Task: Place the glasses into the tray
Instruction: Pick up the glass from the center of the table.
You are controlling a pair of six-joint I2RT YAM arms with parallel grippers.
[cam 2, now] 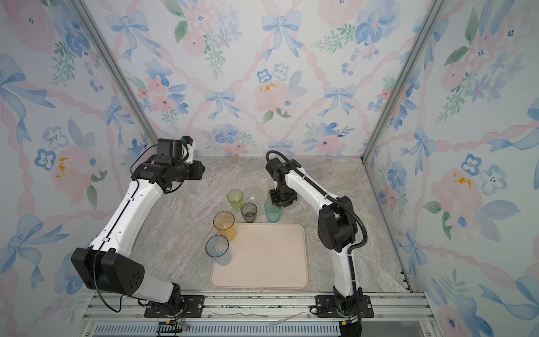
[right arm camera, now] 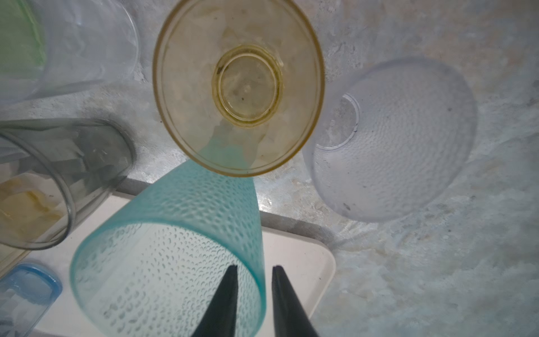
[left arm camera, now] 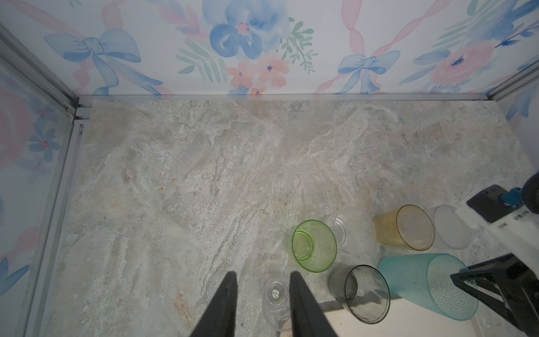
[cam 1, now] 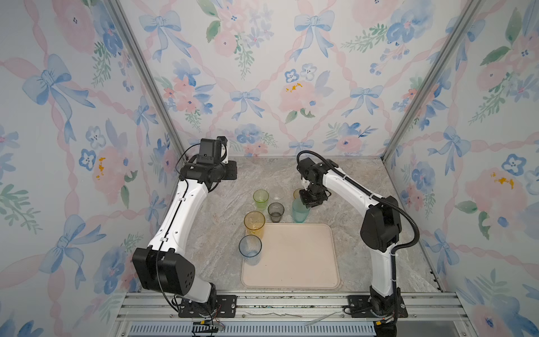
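The beige-pink tray lies at the front centre. A pale blue glass stands inside its left edge, and a tall amber glass stands at its far-left corner. Behind the tray stand lime green, smoky grey and teal glasses. My right gripper is open and straddles the teal glass rim, one finger inside, one outside. A short amber glass and a frosted white one stand just beyond. My left gripper hangs open and empty, high over a small clear glass.
A second clear glass stands to the right of the lime one. The glasses crowd close together at the tray's far edge. Flowered walls close in the marble table on three sides. The arm bases sit on a metal rail at the front.
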